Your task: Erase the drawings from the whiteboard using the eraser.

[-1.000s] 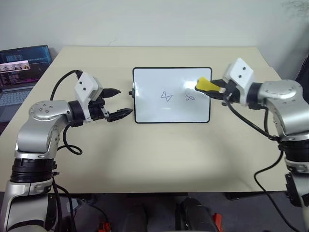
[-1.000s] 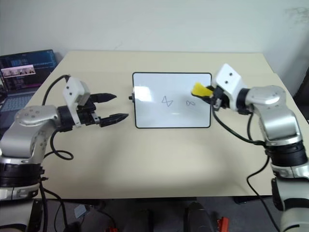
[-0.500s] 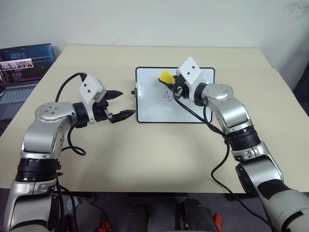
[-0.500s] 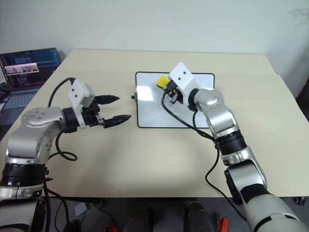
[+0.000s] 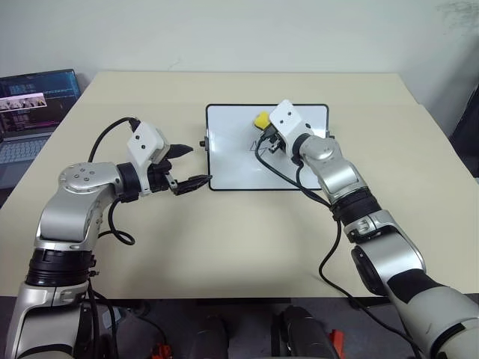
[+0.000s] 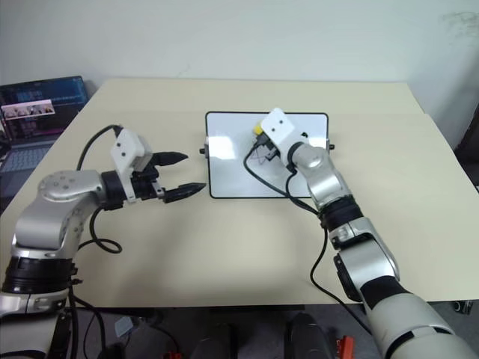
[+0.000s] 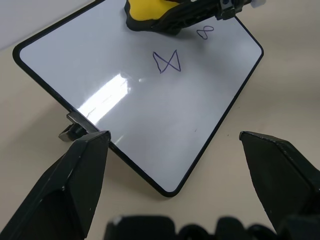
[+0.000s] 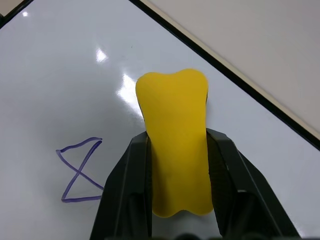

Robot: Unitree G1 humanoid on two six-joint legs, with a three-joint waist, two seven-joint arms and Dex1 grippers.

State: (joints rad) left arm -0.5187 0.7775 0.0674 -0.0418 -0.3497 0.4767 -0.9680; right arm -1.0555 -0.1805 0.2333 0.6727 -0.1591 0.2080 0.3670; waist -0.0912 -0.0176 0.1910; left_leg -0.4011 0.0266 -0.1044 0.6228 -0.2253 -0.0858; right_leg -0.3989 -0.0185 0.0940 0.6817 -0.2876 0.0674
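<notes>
Yellow block eraser (image 8: 176,150) pinched by right gripper (image 8: 177,200) over glossy black-framed whiteboard (image 7: 90,75), beside blue bowtie sketch (image 7: 166,61); left gripper (image 7: 175,150) spread. Risk: unbraced board sliding under sideways wiping, leaving 2 marks.
</notes>
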